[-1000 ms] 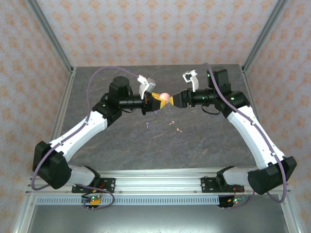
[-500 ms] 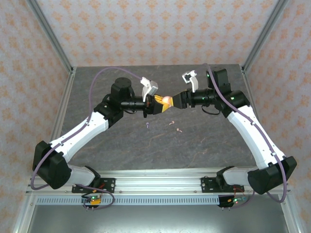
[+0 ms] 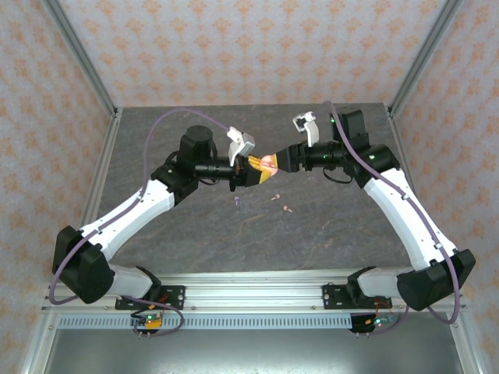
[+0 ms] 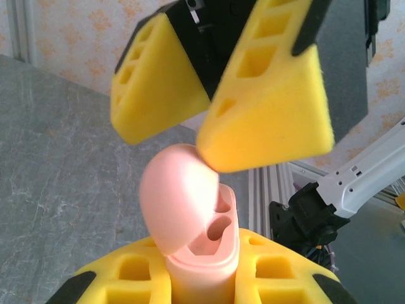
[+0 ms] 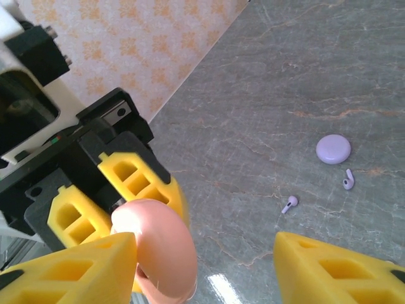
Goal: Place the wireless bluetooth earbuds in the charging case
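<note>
My left gripper (image 4: 201, 273) is shut on a salmon-pink charging case (image 4: 204, 256), held above the table mid-back (image 3: 267, 162). Its lid (image 4: 173, 201) stands partly lifted, and two empty sockets show under it. My right gripper (image 4: 204, 136) faces it, open, with one yellow fingertip (image 4: 266, 130) touching the top of the lid. From the right wrist, that gripper (image 5: 202, 269) straddles the pink case (image 5: 166, 256). Two lilac earbuds (image 5: 289, 203) (image 5: 348, 179) lie on the table. Two pink earbuds (image 3: 275, 197) (image 3: 287, 208) lie below the grippers.
A round lilac case (image 5: 333, 149) sits shut on the grey table next to the lilac buds. One of these buds (image 3: 236, 201) lies by the left arm. Patterned walls and metal posts (image 3: 78, 58) bound the table at the back and sides.
My left wrist has shifted slightly toward the front, keeping the pink case close to the right gripper's finger. The right arm has hardly moved.
</note>
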You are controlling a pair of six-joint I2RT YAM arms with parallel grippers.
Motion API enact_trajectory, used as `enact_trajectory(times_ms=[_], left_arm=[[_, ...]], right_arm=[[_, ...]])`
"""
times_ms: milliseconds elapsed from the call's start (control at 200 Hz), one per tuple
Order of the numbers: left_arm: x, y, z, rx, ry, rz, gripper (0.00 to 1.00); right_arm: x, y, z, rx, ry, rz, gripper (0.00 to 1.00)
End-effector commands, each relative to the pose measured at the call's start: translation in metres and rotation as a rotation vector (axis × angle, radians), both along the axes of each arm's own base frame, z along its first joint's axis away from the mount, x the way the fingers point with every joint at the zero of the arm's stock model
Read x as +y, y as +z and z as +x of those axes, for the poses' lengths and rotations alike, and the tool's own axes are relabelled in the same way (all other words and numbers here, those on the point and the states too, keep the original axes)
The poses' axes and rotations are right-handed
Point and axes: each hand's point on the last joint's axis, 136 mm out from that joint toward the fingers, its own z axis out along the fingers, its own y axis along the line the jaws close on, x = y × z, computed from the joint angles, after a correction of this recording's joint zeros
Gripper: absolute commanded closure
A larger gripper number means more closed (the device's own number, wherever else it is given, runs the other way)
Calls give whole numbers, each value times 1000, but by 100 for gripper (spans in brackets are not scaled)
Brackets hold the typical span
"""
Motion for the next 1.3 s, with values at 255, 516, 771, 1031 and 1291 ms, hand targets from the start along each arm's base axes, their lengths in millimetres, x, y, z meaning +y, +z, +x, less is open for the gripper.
enact_trajectory(times_ms=[255, 516, 771, 1031, 1291], left_arm=[[-3, 31, -20, -99, -63, -40, 100], [1, 17, -12, -81, -10, 7, 100], [5, 11, -5, -67, 27, 22, 100], [9, 12, -6, -58, 21, -22, 100], [11, 11, -9, -53, 17, -49, 100]], right_arm=[[-7, 0, 15, -9, -88, -43, 41], [-13, 9, 16, -39, -127, -43, 39], [-28, 20, 14, -94, -199, -64, 38], [-40, 5, 17, -76, -253, -114, 37], [-39, -10, 6, -50, -211, -128, 37]])
